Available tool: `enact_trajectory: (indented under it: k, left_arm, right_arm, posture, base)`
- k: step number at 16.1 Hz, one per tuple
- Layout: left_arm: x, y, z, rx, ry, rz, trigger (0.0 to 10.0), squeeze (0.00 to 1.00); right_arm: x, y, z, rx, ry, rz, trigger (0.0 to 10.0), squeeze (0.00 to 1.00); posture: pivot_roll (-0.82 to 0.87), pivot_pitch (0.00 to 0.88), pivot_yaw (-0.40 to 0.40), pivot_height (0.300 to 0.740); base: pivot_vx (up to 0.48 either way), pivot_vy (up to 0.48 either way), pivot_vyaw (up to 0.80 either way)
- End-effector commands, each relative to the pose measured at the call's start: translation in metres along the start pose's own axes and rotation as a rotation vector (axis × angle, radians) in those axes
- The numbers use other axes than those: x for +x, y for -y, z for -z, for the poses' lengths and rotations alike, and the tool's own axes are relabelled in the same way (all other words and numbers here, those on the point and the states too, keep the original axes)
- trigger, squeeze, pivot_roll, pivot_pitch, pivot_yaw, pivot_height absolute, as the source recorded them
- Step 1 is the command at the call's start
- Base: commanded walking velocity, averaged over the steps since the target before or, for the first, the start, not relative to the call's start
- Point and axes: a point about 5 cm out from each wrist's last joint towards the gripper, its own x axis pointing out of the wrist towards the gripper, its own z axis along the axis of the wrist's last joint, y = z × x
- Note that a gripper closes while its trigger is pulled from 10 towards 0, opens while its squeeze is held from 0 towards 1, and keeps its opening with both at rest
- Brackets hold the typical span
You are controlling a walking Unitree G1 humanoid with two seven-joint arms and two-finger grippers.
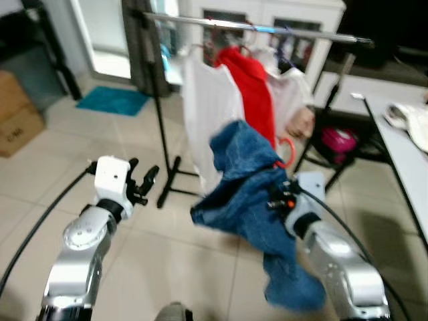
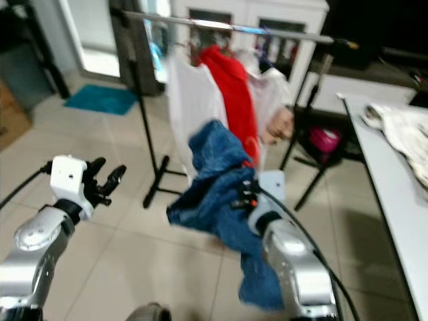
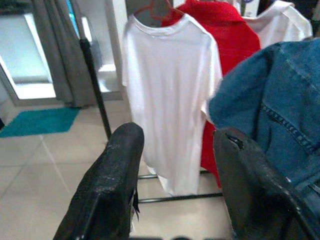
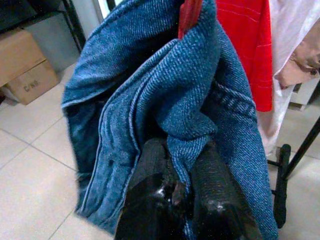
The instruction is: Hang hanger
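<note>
1. The right gripper (image 4: 175, 192), jaws clamped on bunched cloth, holds up a blue denim garment (image 1: 254, 194) on a red plastic hanger (image 1: 289, 152).
2. The left gripper (image 3: 175, 185) hovers with jaws open, empty.
3. The denim looks heavy and floppy; a grip nearer the hook would probably steady it.
4. Beyond stands the metal clothes rail (image 1: 254, 27), with a white T-shirt (image 3: 170, 90) and a red shirt (image 1: 254, 93).

Soft motion blur, seemingly bright daylight from the doorway (image 1: 110, 40).
</note>
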Motion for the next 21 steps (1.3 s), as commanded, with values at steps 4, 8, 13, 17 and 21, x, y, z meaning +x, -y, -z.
enact_trajectory:
  k: [4, 8, 13, 17, 21]
  left_arm:
    - [0.0, 0.002, -0.004, 0.01, -0.006, 0.014, 10.0, 0.0]
    - [-0.001, 0.005, -0.006, 0.028, -0.008, 0.03, 10.0, 0.0]
    - [-0.004, 0.003, -0.015, 0.051, -0.001, 0.035, 10.0, 0.0]
    - [-0.007, 0.005, -0.015, 0.059, -0.002, 0.035, 10.0, 0.0]
    - [-0.008, -0.001, -0.014, 0.069, -0.01, 0.015, 10.0, 0.0]
  right_arm:
    - [-0.003, -0.012, -0.017, -0.164, 0.122, -0.047, 10.0, 0.0]
    - [-0.004, -0.016, -0.021, -0.082, 0.117, -0.139, 10.0, 0.0]
    - [-0.002, -0.024, -0.031, -0.073, 0.157, -0.168, 10.0, 0.0]
    - [0.003, -0.03, -0.034, -0.058, 0.145, -0.232, 10.0, 0.0]
    - [0.012, -0.034, -0.039, -0.041, 0.125, -0.211, 10.0, 0.0]
  posture:
    - [-0.06, 0.0, 0.007, 0.74]
    - [-0.05, 0.0, -0.002, 0.74]
    - [-0.03, 0.0, -0.001, 0.74]
    - [0.0, 0.0, -0.019, 0.74]
    - [0.01, 0.0, -0.023, 0.74]
  base:
    - [0.313, 0.0, 0.0]
    - [0.323, 0.0, 0.2]
    - [0.322, 0.0, 0.48]
    - [0.322, 0.0, 0.0]
    - [0.322, 0.0, 0.0]
